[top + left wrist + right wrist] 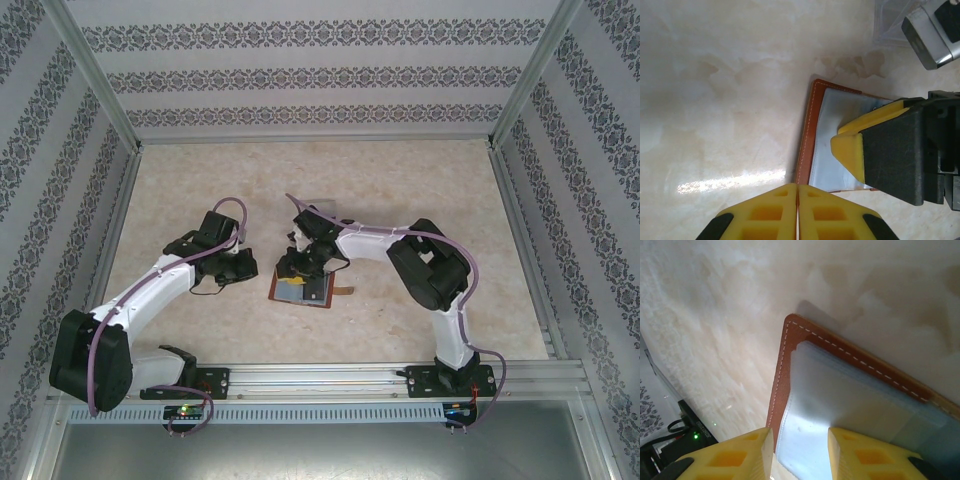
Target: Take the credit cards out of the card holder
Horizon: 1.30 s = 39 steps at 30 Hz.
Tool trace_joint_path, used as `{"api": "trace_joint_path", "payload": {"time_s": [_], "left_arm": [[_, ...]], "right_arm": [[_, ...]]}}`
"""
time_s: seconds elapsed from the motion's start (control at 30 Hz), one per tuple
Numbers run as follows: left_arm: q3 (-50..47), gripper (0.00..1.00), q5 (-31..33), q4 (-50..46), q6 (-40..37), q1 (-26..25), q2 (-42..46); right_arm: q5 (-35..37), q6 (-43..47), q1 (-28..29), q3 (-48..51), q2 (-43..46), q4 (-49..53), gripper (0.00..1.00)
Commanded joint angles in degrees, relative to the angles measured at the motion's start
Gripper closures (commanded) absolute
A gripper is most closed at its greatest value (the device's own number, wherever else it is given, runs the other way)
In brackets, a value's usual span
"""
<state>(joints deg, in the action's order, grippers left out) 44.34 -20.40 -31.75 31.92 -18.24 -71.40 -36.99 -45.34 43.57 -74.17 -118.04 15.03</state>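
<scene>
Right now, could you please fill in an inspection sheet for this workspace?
Surface: beige marbled tabletop, no spills seen.
Job's things: brown leather card holder lies open, grey-blue pockets up; credit cards cannot be told apart from them.
Clutter: clear plastic box beyond the holder.
Grippers: left gripper shut beside the holder; right gripper open over the pockets.
Cables: purple cables along both arms.
Surroundings: patterned walls, aluminium frame.

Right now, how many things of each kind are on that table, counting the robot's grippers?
Grippers: 2 (left gripper, right gripper)
Card holder: 1
Clear plastic box: 1
Total: 4
</scene>
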Motion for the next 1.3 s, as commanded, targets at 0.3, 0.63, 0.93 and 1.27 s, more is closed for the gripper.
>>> {"api": "trace_joint_path", "payload": {"time_s": [0.3, 0.63, 0.93, 1.27], "left_arm": [[-0.5, 0.91, -5.86, 3.14, 1.19, 0.66, -2.03], [-0.86, 0.91, -9.33, 8.55, 3.9, -0.31, -4.41], [1.3, 0.91, -11.91, 12.77, 5.67, -3.91, -10.87], [3.99, 0.85, -13.99, 18.93, 9.25, -9.24, -18.64]], "right_arm": [[-2.28, 2.27, 2.04, -0.8, 0.29, 2.01, 0.64], [-0.06, 1.86, 0.41, 1.93, 7.03, 1.85, 0.64], [2.94, 1.75, -2.32, 8.35, 11.95, 2.55, 0.64], [7.21, 2.89, -4.33, 13.59, 15.29, 4.57, 0.66]]}}
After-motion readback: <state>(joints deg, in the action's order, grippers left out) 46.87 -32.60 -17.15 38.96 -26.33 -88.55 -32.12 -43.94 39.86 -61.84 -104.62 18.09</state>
